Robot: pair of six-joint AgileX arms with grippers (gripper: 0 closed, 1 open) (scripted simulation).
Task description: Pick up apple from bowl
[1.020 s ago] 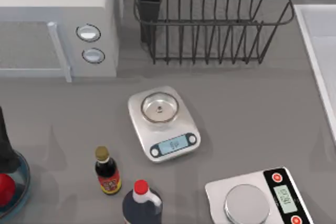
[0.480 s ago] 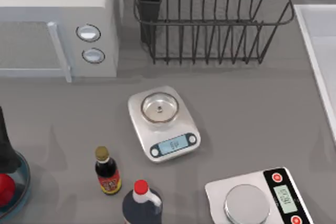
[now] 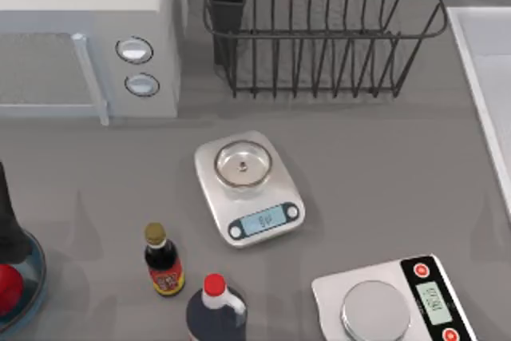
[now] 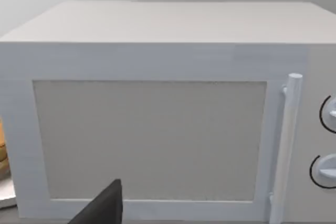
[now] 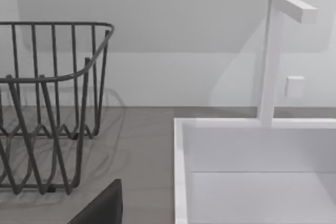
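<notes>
the apple (image 3: 6, 287) sits in the blue glass bowl (image 3: 32, 281) at the table's left edge, directly beneath my left arm (image 3: 9, 221), so that arm is nearer; i cannot tell how either gripper's fingers stand

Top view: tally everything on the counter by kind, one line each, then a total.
Scales: 2, one mid-counter, one near the right front edge
Bottles: 2, a small sauce bottle and a red-capped dark bottle
Microwave: 1
Dish rack: 1
Bowl: 1
Apple: 1
Total: 8
</notes>
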